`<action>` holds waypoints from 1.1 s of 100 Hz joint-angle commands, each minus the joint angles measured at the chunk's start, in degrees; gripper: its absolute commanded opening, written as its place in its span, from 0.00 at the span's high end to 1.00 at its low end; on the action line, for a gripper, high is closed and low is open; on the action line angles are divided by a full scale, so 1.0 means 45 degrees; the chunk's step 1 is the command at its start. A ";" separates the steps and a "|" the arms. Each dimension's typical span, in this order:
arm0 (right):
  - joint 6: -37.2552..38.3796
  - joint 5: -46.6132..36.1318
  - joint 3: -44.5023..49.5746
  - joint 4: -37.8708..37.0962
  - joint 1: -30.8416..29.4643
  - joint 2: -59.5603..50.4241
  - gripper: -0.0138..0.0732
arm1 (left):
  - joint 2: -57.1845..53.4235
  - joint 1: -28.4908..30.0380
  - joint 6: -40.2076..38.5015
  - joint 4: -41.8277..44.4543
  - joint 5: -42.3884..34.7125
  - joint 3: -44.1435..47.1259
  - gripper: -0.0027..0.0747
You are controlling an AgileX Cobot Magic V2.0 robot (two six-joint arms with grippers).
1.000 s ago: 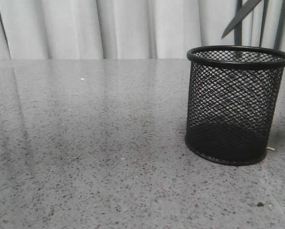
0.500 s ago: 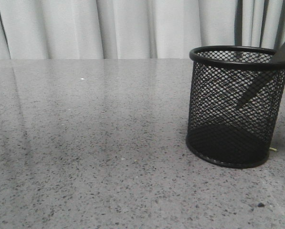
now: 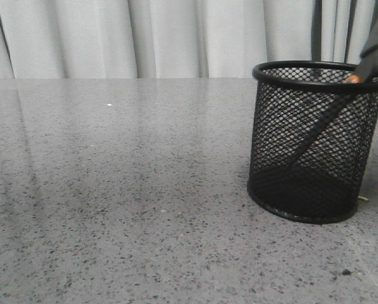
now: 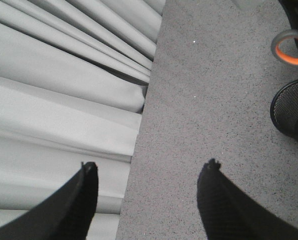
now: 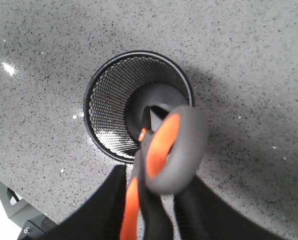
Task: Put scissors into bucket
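Observation:
The black mesh bucket (image 3: 271,126) stands on the grey table at the right. The scissors (image 3: 372,57) lean in it, blades slanting down to its base, the orange pivot dot at the right rim and the handles sticking up past it. In the right wrist view the bucket (image 5: 109,105) is straight below. The scissors' grey and orange handles (image 5: 181,145) rise between the fingers of my right gripper (image 5: 153,185), which is open, with a sliver of table showing beside one finger. My left gripper (image 4: 149,167) is open and empty, away from the bucket (image 4: 291,110) and the handle loop (image 4: 291,60).
Pale curtains (image 3: 144,38) hang behind the table's far edge. A small dark speck (image 3: 345,272) lies on the table in front of the bucket. The table's near edge (image 5: 14,195) shows under the right wrist.
The scissors have come down from above the bucket. Their blades have slid inside until the tip reached the base, and they now lean on the right rim.

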 commanded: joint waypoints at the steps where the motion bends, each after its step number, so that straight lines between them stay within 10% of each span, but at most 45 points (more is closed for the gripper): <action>1: -0.0217 -0.0585 -0.0477 0.0346 -0.0011 -0.0030 0.48 | -0.0280 -0.0086 -0.0152 0.0002 -0.0878 -0.0382 0.45; 39: -0.0217 -0.0418 -0.3852 -0.0460 -0.0061 -0.0030 0.47 | -0.0280 -0.0086 -0.0152 0.0552 -0.0816 -0.0382 0.47; 61: -0.0217 -0.2026 -0.4566 -0.0460 -0.0061 -0.0818 0.59 | -0.0280 -0.0086 -0.0168 0.0654 -0.0252 -0.0382 0.66; 77: -0.0217 -0.3863 -0.3766 -0.0460 -0.0061 -0.2000 0.89 | -0.0280 -0.0086 -0.2772 0.1127 0.0492 -0.0382 0.99; 110: -0.0217 -0.9642 0.1457 -0.0460 -0.0061 -0.5697 0.91 | -0.2223 -0.0086 -0.6495 0.2162 -0.1302 0.2070 0.99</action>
